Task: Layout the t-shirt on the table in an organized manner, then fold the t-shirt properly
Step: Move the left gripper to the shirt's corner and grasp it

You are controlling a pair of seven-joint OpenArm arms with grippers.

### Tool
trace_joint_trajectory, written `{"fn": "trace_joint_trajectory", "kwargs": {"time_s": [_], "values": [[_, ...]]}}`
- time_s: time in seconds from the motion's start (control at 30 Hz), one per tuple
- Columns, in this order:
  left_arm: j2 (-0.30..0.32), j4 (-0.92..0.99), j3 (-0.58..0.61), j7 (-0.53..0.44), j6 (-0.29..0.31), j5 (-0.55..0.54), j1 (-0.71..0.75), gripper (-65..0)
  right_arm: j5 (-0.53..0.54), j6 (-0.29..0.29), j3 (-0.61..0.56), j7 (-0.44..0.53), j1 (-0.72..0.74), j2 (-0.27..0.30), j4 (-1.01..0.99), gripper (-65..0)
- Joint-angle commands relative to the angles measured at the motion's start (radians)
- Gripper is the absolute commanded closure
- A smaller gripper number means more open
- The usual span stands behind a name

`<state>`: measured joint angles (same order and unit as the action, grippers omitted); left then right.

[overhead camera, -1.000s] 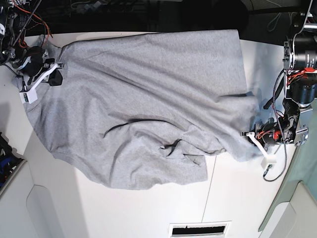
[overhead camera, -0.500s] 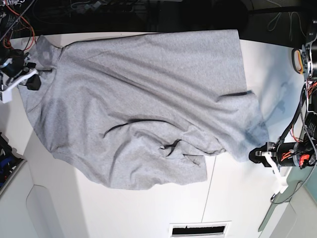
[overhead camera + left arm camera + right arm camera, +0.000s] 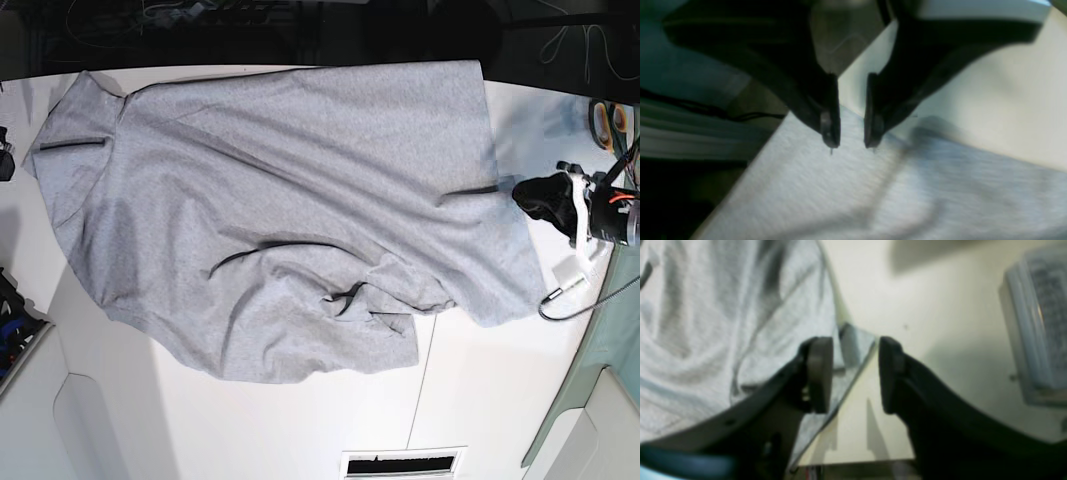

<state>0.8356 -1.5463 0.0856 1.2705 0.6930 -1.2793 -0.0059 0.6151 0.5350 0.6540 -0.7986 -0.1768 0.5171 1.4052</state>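
The table (image 3: pixel 500 400) carries the t-shirt (image 3: pixel 290 220), spread grey-side up from the far edge toward the middle, rucked and folded under along its near hem. The laying-out looks unfinished: that bunched hem needs pulling toward the near edge until it lies flat, gripping only the top layer at a corner. The left gripper (image 3: pixel 851 145) hangs at the shirt's edge by the base view's right side, jaws slightly parted, holding nothing. The right gripper (image 3: pixel 855 373), at the opposite edge, stands open just beside a sleeve, empty
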Motion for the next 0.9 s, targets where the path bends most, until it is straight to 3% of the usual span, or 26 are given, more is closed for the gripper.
{"fn": "trace_joint_trajectory", "kwargs": {"time_s": [0.0, 0.23, 0.33, 0.47, 0.63, 0.87], "values": [[0.018, -0.035, -0.011, -0.010, 0.005, -0.022, 0.013, -18.3, 0.013, 0.004, 0.007, 0.018, 0.011, 0.026, -0.004, -24.6], [-0.065, -0.111, -0.013, -0.015, 0.005, 0.017, 0.182, -18.3, 0.013, 0.017, 0.006, 0.156, 0.026, 0.065, -0.213, -26.7], [-0.110, -0.111, -0.013, -0.034, 0.005, 0.056, 0.230, -18.3, 0.012, 0.030, 0.001, 0.170, 0.071, 0.069, -0.278, -31.9], [-0.162, -0.111, -0.032, -0.048, 0.005, 0.121, 0.271, -18.4, -0.011, 0.029, -0.047, 0.172, 0.124, 0.070, -0.348, -31.9], [-0.225, -0.111, -0.164, -0.062, 0.005, 0.132, 0.338, -27.2, -0.045, 0.017, -0.148, 0.220, 0.135, 0.069, -0.399, -31.9], [-0.288, -0.110, -0.379, -0.094, 0.005, 0.132, 0.444, -27.4, -0.050, 0.008, -0.168, 0.222, 0.135, 0.060, -0.400, -31.9]]}}
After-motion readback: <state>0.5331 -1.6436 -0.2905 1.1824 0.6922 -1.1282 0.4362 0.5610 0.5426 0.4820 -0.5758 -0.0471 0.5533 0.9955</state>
